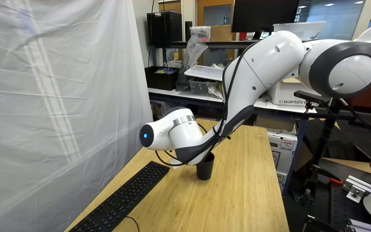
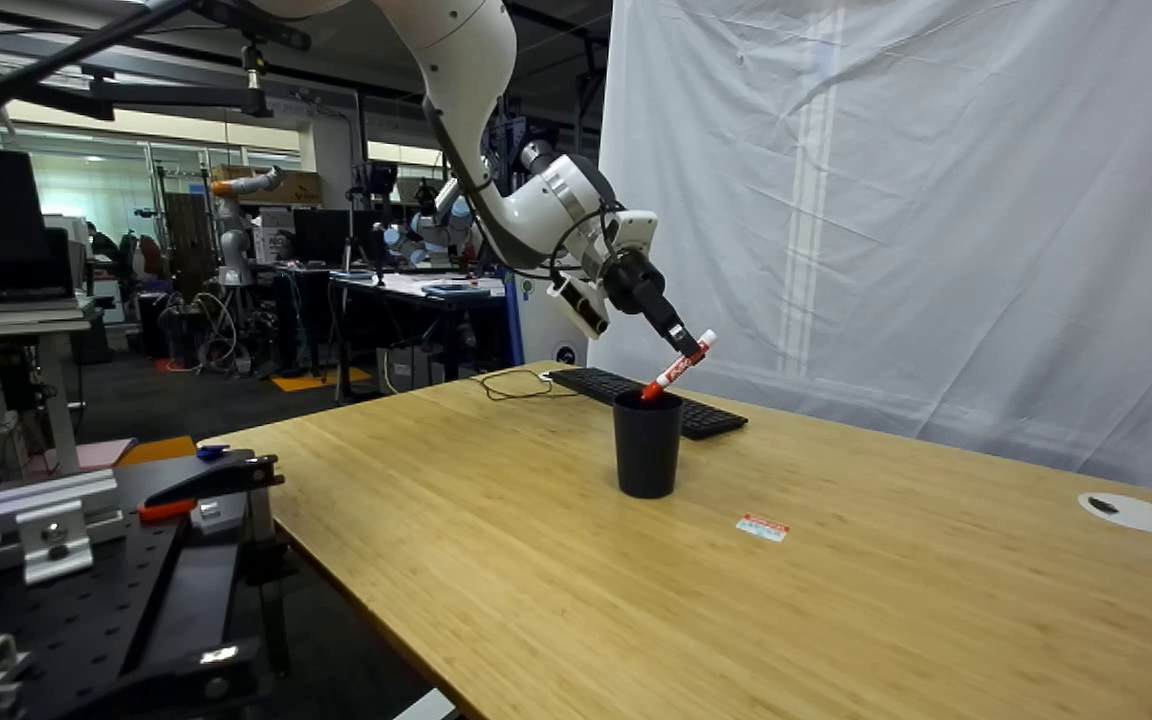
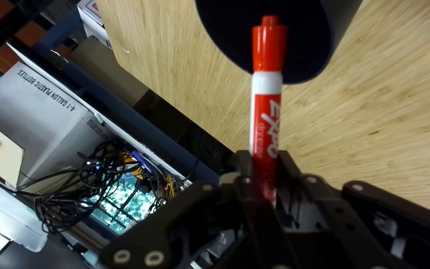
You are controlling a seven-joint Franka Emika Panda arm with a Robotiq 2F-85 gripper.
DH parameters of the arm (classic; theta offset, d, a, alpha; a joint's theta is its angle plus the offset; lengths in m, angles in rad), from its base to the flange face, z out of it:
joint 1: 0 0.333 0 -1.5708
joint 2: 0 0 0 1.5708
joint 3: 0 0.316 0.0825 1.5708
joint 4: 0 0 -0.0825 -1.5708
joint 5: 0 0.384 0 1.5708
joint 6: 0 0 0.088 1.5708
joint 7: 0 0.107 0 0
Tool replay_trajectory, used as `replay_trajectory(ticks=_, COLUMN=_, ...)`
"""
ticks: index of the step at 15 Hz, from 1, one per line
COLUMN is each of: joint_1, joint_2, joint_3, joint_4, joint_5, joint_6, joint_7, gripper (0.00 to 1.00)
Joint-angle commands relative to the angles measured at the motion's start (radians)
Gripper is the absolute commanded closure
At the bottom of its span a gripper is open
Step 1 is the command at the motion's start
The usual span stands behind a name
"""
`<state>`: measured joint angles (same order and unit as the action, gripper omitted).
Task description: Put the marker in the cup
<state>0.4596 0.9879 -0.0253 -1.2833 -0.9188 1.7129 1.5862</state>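
The claw [image 3: 263, 160] is closed around the Expo dry-erase marker [image 3: 267, 112], which slants with its red cap end at the mouth of the black cup [image 2: 647, 450]. Insertion seems in hand: lowering deeper into the cup, then letting go, should follow. Near the cup on the worktop [image 2: 536, 560] lies a computer keyboard [image 1: 122, 198].
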Motion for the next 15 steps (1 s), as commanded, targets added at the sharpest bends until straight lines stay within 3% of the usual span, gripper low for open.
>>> replay_trajectory(ticks=1, joint_1=-0.007, joint_2=-0.004, joint_3=-0.001, joint_4=-0.012, joint_5=-0.028, joint_6=0.022, joint_7=0.005, gripper=0.95)
replay_trajectory(ticks=10, joint_1=-0.016, joint_2=0.000, joint_3=-0.002, joint_4=-0.032, joint_5=-0.022, joint_6=0.047, joint_7=0.015, gripper=0.95)
replay_trajectory(ticks=11, joint_1=-0.016, joint_2=-0.002, joint_3=-0.002, joint_4=-0.034, joint_5=-0.022, joint_6=0.048, joint_7=0.015, gripper=0.56)
replay_trajectory(ticks=12, joint_1=-0.016, joint_2=-0.003, joint_3=-0.002, joint_4=-0.036, joint_5=-0.022, joint_6=0.048, joint_7=0.014, gripper=0.55)
replay_trajectory(ticks=15, joint_1=-0.018, joint_2=-0.004, joint_3=-0.002, joint_4=-0.037, joint_5=-0.023, joint_6=0.050, joint_7=0.011, gripper=0.34)
